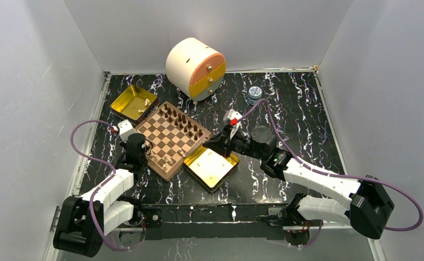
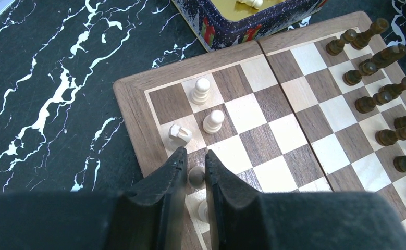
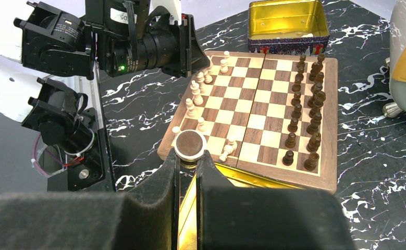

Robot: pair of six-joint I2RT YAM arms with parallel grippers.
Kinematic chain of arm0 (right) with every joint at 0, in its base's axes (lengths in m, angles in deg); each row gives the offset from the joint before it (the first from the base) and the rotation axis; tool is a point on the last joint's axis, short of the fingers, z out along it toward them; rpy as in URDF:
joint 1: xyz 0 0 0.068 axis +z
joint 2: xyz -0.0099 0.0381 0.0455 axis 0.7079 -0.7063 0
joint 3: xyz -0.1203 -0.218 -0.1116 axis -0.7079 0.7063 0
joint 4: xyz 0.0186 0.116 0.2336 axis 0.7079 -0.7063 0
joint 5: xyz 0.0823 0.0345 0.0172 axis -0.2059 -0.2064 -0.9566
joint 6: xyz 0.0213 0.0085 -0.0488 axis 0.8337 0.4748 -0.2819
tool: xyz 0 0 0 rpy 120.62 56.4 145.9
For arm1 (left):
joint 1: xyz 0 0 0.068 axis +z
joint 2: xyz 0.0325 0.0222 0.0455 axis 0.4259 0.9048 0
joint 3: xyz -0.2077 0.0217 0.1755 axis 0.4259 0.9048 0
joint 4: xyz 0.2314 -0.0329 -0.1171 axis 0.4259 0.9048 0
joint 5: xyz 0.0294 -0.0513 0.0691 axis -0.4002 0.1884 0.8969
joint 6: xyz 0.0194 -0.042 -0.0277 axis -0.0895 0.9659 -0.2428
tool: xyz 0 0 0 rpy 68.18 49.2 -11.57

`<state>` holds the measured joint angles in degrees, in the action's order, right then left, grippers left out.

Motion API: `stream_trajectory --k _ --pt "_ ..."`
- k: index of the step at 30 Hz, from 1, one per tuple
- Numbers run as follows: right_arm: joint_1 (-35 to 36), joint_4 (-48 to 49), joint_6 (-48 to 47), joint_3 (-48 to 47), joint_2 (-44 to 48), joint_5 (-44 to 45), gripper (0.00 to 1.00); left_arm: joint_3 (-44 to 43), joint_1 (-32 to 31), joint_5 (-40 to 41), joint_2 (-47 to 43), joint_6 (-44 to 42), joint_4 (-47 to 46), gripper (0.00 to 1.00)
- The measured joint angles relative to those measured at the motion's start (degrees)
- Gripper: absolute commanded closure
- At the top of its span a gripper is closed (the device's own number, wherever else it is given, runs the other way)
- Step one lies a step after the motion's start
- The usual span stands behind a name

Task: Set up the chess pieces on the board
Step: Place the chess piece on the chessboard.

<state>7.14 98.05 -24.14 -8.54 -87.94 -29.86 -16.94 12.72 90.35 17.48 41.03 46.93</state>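
Straddling 1 rim-square pawn (image 2: 196, 176) — left jaws; right jaws pinch 1 felt-based piece (image 3: 189, 145).

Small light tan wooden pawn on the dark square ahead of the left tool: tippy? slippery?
That light tan wooden pawn stands tall over a narrow base, so a high push probably tips it. Its round profile would likely roll. Tiny and wooden, so probably light; its smooth rounded head may slip.
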Motion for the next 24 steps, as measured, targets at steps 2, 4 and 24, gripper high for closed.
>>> stream_trajectory --k 2,4,24 --pt "0.00 0.00 0.02 0.00 0.00 -0.02 1.00 0.00 0.00 -0.04 -0.13 0.00 0.42 0.77" --pt "0.00 0.00 0.02 0.00 0.00 -0.02 1.00 -0.07 0.00 -0.07 -0.94 0.02 1.57 0.73" --pt "0.00 -0.50 0.26 0.00 0.00 -0.04 1.00 -19.76 0.09 -5.05 -0.37 -1.77 27.89 0.67"
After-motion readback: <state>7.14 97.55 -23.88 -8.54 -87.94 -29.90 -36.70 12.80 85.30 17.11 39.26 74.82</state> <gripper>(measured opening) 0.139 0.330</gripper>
